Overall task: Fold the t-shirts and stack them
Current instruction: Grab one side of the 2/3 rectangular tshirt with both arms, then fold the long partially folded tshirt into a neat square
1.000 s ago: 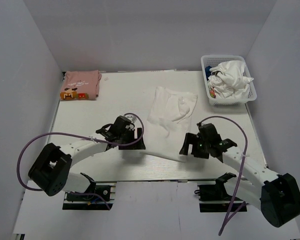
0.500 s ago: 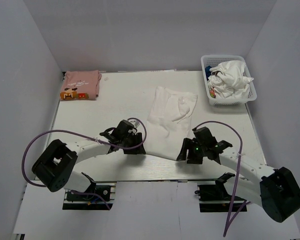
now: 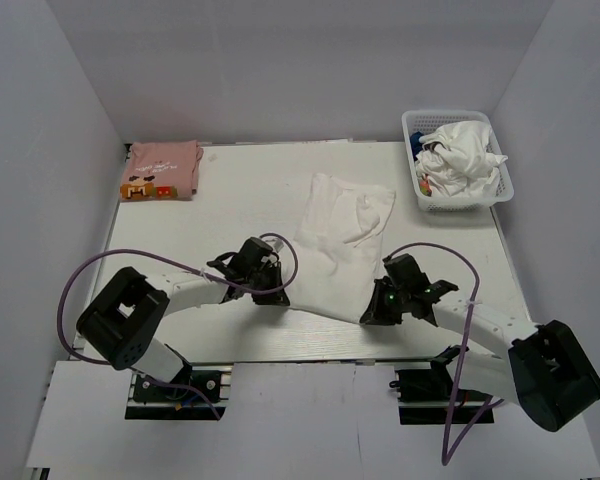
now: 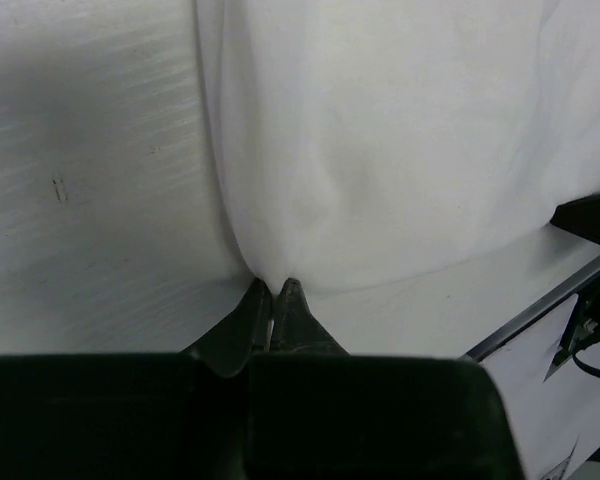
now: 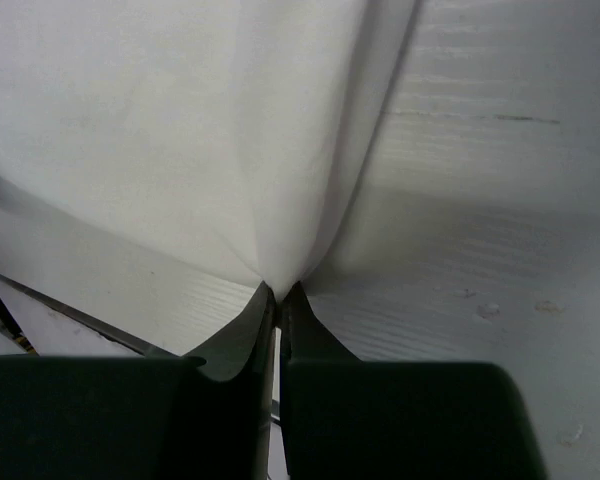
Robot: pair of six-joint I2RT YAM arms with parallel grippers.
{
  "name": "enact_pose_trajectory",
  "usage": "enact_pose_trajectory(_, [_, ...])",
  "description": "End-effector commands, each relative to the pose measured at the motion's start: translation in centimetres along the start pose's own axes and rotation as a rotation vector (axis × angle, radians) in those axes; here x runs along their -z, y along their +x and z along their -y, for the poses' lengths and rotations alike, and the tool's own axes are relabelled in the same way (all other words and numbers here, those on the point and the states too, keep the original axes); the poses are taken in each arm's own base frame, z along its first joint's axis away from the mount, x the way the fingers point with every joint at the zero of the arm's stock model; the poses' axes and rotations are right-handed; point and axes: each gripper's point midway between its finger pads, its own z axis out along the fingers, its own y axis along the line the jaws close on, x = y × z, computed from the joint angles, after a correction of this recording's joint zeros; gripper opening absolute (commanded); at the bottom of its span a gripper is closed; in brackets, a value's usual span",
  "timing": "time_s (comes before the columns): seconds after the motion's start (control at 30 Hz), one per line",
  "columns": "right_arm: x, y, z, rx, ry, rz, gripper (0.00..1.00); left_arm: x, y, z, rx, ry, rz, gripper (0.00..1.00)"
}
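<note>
Both arms have slid in to the near hem of the white tee [image 3: 335,235], and the left gripper [image 3: 271,291] and right gripper [image 3: 373,311], wide a second ago, are now pinched shut on its two near corners, with cloth puckering into the fingertips. The tee lies flat mid-table [image 3: 210,215]; soft, light and limp, it will likely sag between the grips, so corner holds lifted evenly suit it. No print or writing shows on it, and the folded pink tee [image 3: 162,165], far left, bears an orange-brown picture too small to read.
</note>
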Motion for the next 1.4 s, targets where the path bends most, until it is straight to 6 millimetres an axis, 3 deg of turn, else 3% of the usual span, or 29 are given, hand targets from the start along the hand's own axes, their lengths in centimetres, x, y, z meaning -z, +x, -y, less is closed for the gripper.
enact_pose_trajectory(0.0, [0.4, 1.0, 1.1, -0.001, 0.045, -0.023, 0.00, 0.4, 2.3, -0.7, -0.012, -0.004, -0.073, 0.00])
enact_pose_trajectory(0.13, [2.1, 1.0, -0.5, 0.028, -0.014, -0.017, 0.00, 3.0, 1.8, 0.4, -0.063, 0.010, -0.046, 0.00])
enact_pose_trajectory(0.27, [4.7, -0.9, -2.6, 0.052, -0.060, 0.058, 0.00, 6.3, -1.0, 3.2, -0.117, 0.101, 0.103, 0.00])
enact_pose_trajectory(0.4, [7.1, -1.8, -5.4, 0.063, -0.132, 0.065, 0.00, 8.4, -2.2, 5.2, -0.138, 0.161, 0.153, 0.00])
enact_pose_trajectory(0.5, [8.8, -2.6, -7.0, 0.093, -0.184, 0.091, 0.00, 9.2, -2.7, 5.6, -0.128, 0.157, 0.164, 0.00])
enact_pose_trajectory(0.63, [10.5, -4.6, -8.2, 0.132, -0.183, 0.166, 0.00, 10.9, -5.0, 7.7, -0.146, 0.197, 0.238, 0.00])
enact_pose_trajectory(0.73, [12.1, -5.5, -9.9, 0.159, -0.218, 0.191, 0.00, 13.2, -7.1, 9.8, -0.167, 0.245, 0.322, 0.00])
enact_pose_trajectory(1.03, [15.1, -7.8, -11.2, 0.186, -0.205, 0.293, 0.00, 15.4, -9.4, 8.8, -0.074, 0.166, 0.426, 0.00])
enact_pose_trajectory(1.2, [15.3, -9.3, -10.7, 0.159, -0.155, 0.332, 0.00, 15.7, -11.2, 8.4, -0.045, 0.098, 0.475, 0.00])
enact_pose_trajectory(1.33, [14.3, -10.5, -9.9, 0.125, -0.108, 0.330, 0.00, 15.6, -14.1, 7.7, -0.015, 0.006, 0.536, 0.00])
enact_pose_trajectory(1.37, [14.6, -11.6, -10.0, 0.122, -0.110, 0.362, 0.00, 15.4, -14.6, 7.7, -0.012, -0.009, 0.542, 0.00])
